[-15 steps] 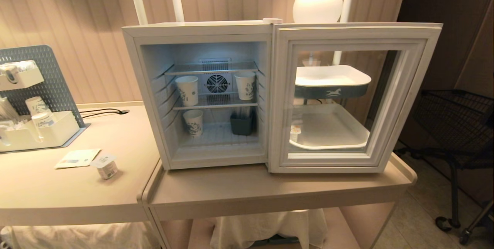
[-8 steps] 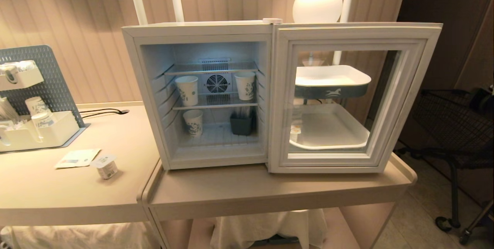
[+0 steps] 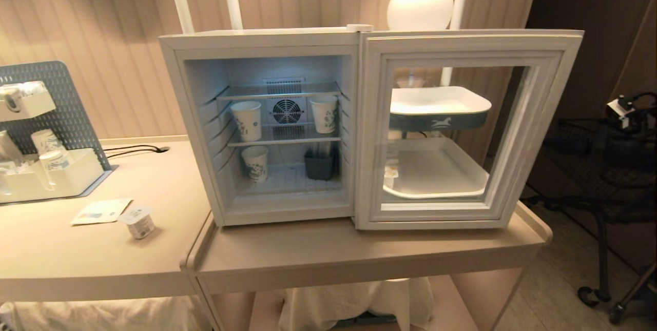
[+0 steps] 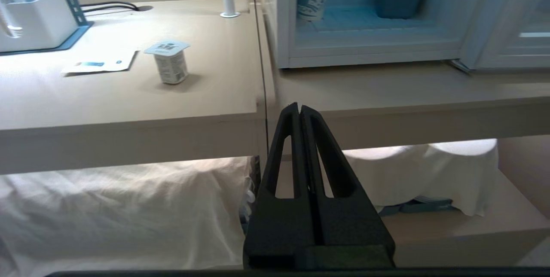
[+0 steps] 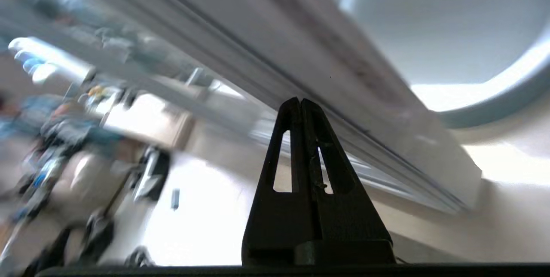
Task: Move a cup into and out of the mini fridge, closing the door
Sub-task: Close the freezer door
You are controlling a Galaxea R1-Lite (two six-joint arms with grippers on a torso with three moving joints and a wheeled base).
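Right end effector (image 5: pixel 300 101), fingers pressed together, points at the wide-open door's (image 3: pixel 464 131) outer edge beyond the mini fridge (image 3: pixel 256 125).

A mini fridge (image 3: pixel 267 125) sat on a table (image 3: pixel 359 254) with its door (image 3: pixel 462 131) swung open rightward, paper cups (image 3: pixel 246 120) on its shelves, a cup (image 3: pixel 137 221) standing to its left.

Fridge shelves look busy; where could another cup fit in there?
On the middle shelf, between the two paper cups, before the fan. On the fridge floor, between the lower cup and the dark bin. The top shelf is bare.
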